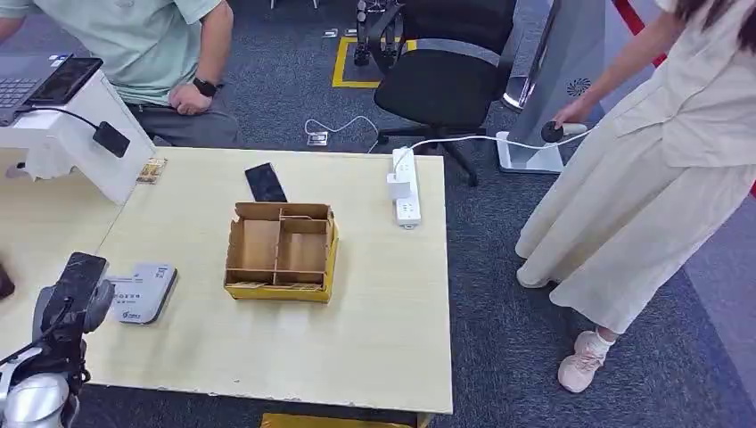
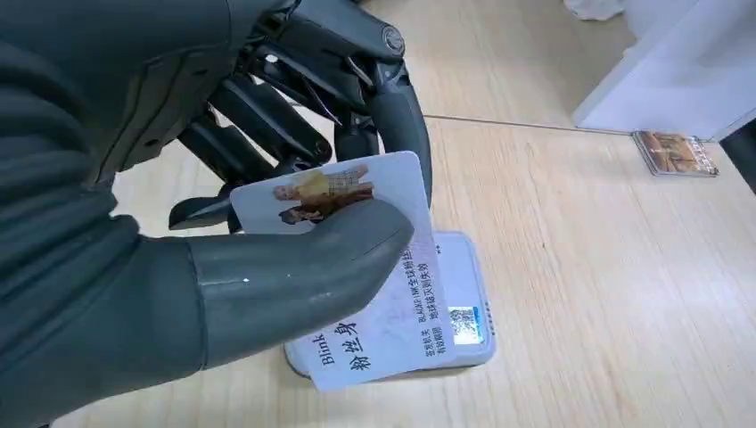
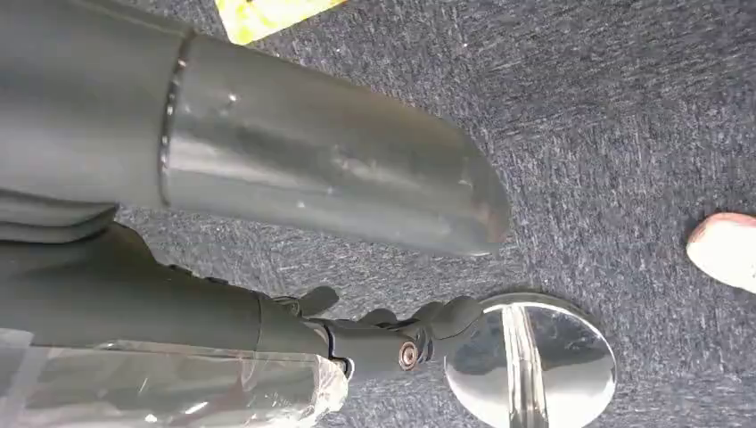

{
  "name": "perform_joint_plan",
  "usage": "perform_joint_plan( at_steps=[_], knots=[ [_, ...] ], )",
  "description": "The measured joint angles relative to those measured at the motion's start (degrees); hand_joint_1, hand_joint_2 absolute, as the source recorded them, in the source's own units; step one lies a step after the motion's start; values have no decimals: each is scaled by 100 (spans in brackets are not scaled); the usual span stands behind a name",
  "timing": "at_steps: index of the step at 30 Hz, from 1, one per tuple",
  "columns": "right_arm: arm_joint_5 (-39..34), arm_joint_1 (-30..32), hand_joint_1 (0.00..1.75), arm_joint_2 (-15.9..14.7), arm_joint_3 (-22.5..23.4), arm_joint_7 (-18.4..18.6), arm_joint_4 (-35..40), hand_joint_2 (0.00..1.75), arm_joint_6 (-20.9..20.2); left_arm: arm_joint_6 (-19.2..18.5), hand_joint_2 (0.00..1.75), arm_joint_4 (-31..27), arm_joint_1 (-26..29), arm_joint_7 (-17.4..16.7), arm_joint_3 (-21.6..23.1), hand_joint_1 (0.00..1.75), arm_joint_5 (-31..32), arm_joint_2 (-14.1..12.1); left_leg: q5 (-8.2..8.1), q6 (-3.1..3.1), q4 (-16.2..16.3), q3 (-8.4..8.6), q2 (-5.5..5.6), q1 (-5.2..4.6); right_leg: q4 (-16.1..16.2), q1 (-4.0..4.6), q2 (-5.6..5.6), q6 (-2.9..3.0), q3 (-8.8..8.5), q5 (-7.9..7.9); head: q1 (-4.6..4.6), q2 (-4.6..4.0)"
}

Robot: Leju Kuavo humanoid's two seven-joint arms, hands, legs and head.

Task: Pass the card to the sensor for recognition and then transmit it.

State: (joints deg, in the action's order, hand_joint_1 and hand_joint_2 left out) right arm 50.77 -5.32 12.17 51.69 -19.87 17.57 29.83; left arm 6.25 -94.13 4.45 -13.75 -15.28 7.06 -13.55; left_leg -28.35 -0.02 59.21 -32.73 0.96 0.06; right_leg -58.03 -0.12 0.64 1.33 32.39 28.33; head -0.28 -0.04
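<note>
The card [image 2: 374,267] is white with a printed figure in yellow and black lettering, pinched by the dark grey left hand [image 2: 267,196] over the pale grey sensor [image 1: 143,291]. The table [image 1: 357,348] is light wood, the divided box [image 1: 281,251] brown with yellow edging, and the carpet [image 1: 499,312] dark blue-grey.
</note>
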Motion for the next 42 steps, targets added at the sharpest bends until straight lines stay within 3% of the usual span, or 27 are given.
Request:
perform_joint_plan(
  at_steps=[14,28,42],
  knots=[
    [-55,-33,0,-15,-9,2,0,0,-17,-223,175,-267,237,61,-169,175,42,236,0,0,0,2,0,0,0,0,0,-1,-2,-1,2,0],
    [-70,-48,0,-17,-39,22,0,0,-18,-267,175,-267,213,57,-169,175,186,273,0,0,1,2,0,0,1,0,0,-1,1,-1,2,-2],
    [-48,-87,0,-33,-181,96,0,0,-9,-195,175,570,-808,-55,389,175,477,214,4,2,2,3,-1,-1,1,-1,2,-2,0,-6,4,0]
  ],
)
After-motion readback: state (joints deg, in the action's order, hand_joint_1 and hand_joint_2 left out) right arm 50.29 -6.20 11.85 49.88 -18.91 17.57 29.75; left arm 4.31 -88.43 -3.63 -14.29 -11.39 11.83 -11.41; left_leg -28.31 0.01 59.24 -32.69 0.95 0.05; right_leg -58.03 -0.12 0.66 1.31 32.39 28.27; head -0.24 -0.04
